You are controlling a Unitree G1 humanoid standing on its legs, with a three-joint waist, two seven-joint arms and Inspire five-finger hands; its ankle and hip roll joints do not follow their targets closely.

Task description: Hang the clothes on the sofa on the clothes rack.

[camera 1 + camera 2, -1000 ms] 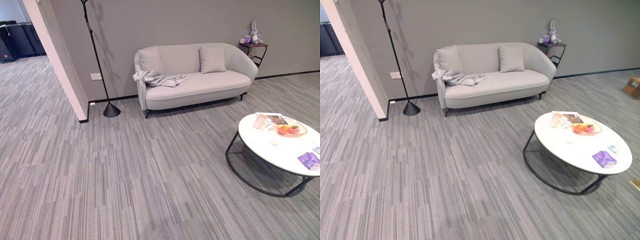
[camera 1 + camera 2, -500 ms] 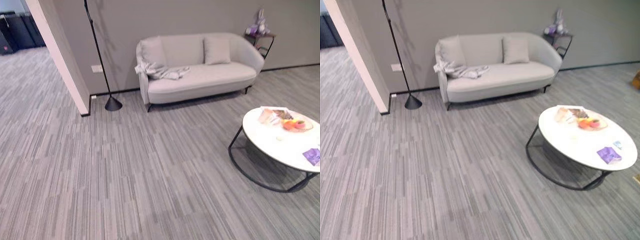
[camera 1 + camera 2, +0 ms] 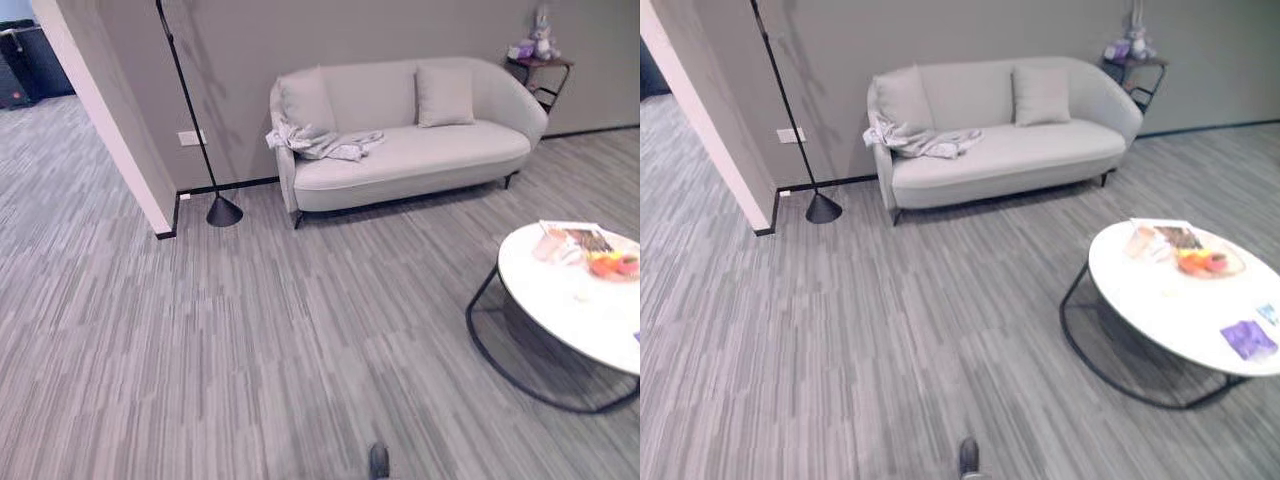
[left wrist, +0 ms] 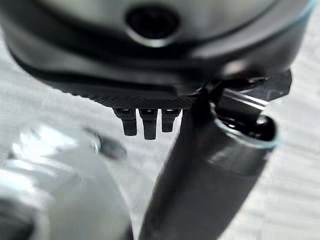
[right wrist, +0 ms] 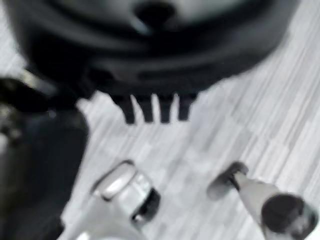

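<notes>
grey clothes crumpled at sofa left end by armrest, far ahead; left robot hand probably nearer; both robot hands' fingers relaxed, empty.

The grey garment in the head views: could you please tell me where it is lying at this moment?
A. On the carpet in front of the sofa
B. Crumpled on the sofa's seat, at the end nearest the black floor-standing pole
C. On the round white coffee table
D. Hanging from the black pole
B: the grey garment lies crumpled on the sofa seat and over its arm, at the end nearest the black pole.
</notes>
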